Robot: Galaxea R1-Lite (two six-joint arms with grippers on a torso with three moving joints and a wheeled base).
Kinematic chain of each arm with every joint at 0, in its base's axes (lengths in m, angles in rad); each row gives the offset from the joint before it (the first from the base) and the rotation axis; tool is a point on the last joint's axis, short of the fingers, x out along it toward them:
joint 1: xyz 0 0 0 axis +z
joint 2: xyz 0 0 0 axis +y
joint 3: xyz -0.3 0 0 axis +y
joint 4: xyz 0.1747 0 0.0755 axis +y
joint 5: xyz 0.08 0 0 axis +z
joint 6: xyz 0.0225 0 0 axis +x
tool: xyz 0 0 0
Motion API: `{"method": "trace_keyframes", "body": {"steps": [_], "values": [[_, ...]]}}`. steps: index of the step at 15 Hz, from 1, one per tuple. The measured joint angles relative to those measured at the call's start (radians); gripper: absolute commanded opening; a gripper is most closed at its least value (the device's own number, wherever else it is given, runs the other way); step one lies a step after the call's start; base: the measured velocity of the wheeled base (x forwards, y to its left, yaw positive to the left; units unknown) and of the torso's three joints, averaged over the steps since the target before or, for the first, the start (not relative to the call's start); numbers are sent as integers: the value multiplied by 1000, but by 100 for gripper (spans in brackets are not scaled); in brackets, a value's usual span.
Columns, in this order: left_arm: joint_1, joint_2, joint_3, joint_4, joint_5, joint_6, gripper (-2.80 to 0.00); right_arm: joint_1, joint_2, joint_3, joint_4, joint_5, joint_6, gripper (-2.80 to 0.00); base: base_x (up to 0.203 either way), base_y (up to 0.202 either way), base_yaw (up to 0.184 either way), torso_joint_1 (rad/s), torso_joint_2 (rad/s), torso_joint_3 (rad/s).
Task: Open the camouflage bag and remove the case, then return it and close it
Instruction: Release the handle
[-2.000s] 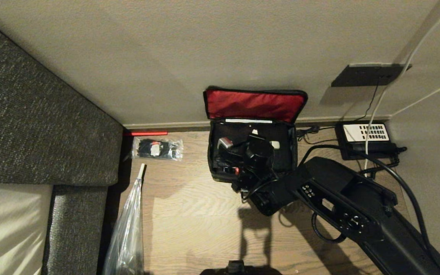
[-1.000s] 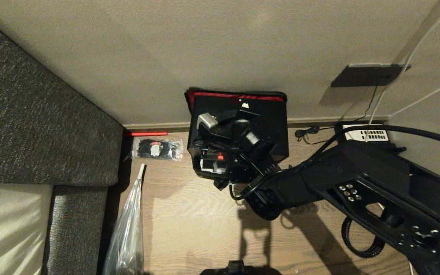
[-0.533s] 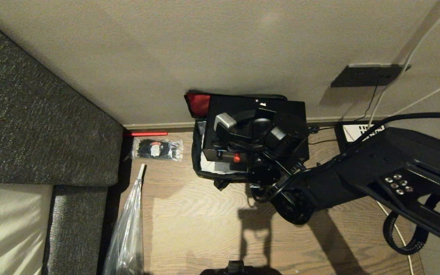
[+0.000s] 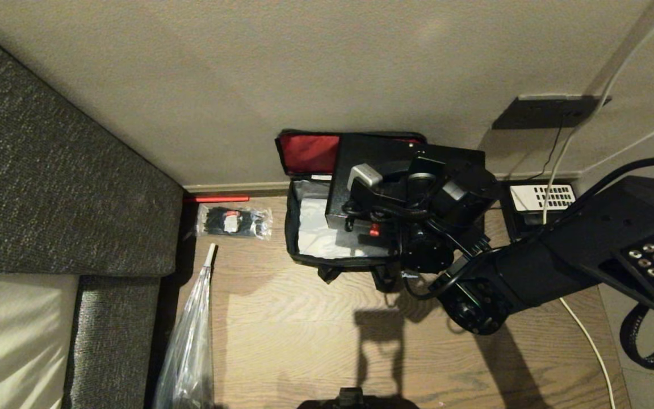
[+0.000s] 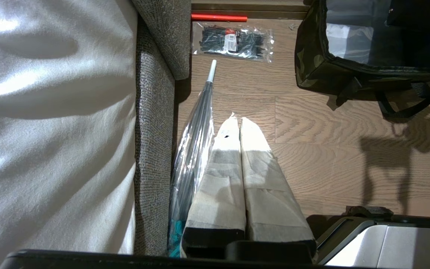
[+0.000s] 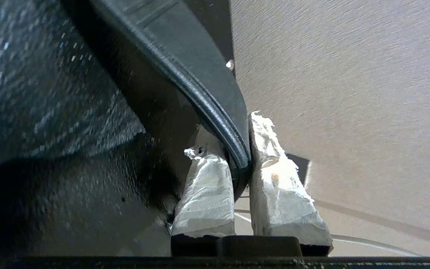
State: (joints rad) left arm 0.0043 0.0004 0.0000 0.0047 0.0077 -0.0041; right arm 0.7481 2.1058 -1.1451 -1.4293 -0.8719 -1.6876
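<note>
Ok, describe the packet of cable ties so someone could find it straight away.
Start at the grey sofa by the wall. On the wood floor at its corner lies the packet, left of the open camouflage bag. It is a clear packet of black ties with a small red-and-white label.

1. The right arm reaches in from the right side of the head view, its wrist bent toward the wall.
2. The right gripper has its jaws clamped tight.
3. The left gripper points at the floor, jaws together.
</note>
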Motion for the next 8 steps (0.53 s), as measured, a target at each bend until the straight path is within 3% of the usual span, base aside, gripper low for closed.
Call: {"method": "trace_keyframes", "body": {"steps": [8], "values": [[0, 0, 0, 0, 0, 0, -280, -87, -140, 255, -3, 0, 21, -280, 0, 0, 0, 0, 0, 0]]}}
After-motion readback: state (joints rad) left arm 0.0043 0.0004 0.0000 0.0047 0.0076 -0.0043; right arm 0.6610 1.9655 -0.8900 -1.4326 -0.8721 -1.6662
